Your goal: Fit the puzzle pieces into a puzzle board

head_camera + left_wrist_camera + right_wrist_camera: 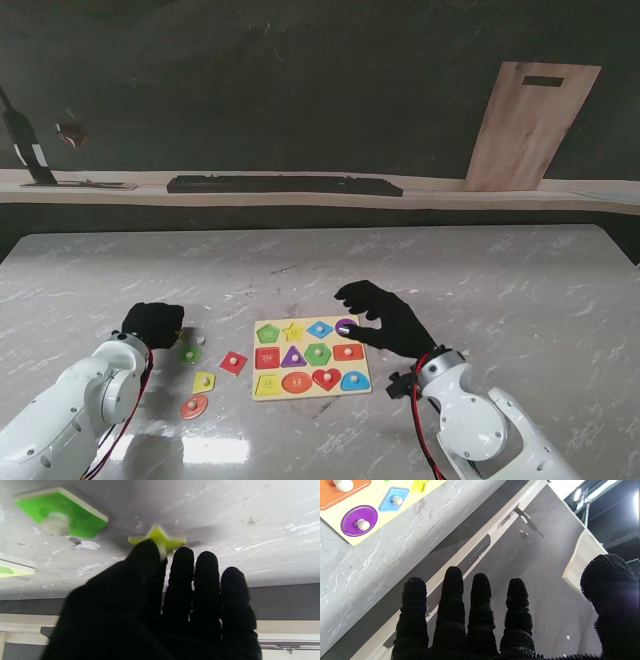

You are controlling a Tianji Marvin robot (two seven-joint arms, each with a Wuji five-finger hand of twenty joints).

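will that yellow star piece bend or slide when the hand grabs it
The star piece looks like a thick flat slab, so probably stiff. Lying on polished marble, it may skate if nudged. Its small peg, at the left robot hand, likely offers the surest grip.

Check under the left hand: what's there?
A yellow-green star piece lies on the table, at the left hand's fingertips. The fingers cover its near side, so whether they grip it can't be seen.
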